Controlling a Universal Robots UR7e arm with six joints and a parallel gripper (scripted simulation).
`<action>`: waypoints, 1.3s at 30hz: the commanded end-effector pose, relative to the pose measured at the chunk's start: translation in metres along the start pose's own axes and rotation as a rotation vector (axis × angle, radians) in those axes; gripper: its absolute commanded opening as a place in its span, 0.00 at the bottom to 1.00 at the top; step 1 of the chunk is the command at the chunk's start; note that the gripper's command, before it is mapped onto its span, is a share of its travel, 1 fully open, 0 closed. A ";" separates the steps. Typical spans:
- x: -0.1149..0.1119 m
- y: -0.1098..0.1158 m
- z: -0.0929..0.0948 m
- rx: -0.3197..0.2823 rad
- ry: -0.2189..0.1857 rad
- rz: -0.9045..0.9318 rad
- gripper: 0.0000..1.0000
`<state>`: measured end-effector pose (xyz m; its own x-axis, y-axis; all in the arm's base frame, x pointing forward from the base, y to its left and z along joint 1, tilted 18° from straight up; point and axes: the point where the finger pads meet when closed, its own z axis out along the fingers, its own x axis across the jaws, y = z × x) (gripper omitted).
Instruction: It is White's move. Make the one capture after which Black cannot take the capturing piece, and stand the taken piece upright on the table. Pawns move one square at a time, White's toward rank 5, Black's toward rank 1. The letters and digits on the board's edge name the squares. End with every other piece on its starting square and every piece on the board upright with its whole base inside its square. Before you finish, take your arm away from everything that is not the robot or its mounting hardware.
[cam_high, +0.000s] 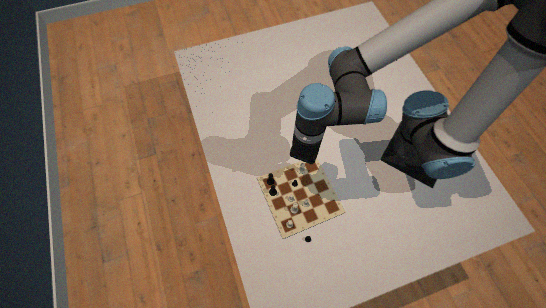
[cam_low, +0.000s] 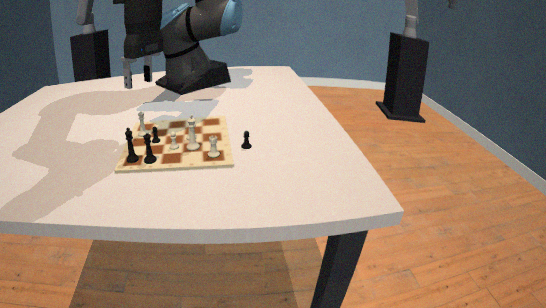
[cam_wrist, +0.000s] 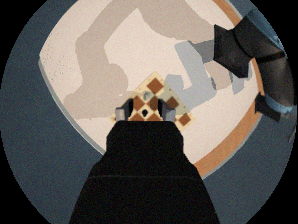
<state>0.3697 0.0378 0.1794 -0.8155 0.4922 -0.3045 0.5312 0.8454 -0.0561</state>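
The small chessboard (cam_high: 327, 218) (cam_low: 175, 165) (cam_wrist: 154, 87) lies on the white table top. A black pawn (cam_high: 308, 239) (cam_low: 246, 140) stands upright on the table just off the board's edge. On the board stand two tall black pieces (cam_low: 131, 146) (cam_low: 149, 149), a small black pawn (cam_low: 155, 135) (cam_high: 294, 183), a tall white piece (cam_low: 192, 134), a white pawn (cam_low: 173, 141), a white rook (cam_low: 213, 146) and a white piece (cam_low: 141, 122) (cam_high: 303, 169) at the far corner. My gripper (cam_high: 301, 161) (cam_low: 135, 75) (cam_wrist: 145, 104) is open and empty, raised above that far-corner white piece.
The arm's dark base (cam_high: 415, 155) (cam_low: 192, 75) stands on the table behind the board. Two dark pillars (cam_low: 405, 75) (cam_low: 90, 52) stand beyond the table. The table's front edge (cam_low: 200, 227) lies near the board in the exterior view.
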 end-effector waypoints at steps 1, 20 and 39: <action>0.000 0.000 -0.002 0.000 0.000 0.000 1.00; 0.000 0.000 -0.002 0.000 0.000 0.000 1.00; 0.000 0.000 -0.049 0.000 0.000 0.000 1.00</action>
<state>0.3618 0.0447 0.2107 -0.8158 0.4923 -0.3035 0.5312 0.8453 -0.0567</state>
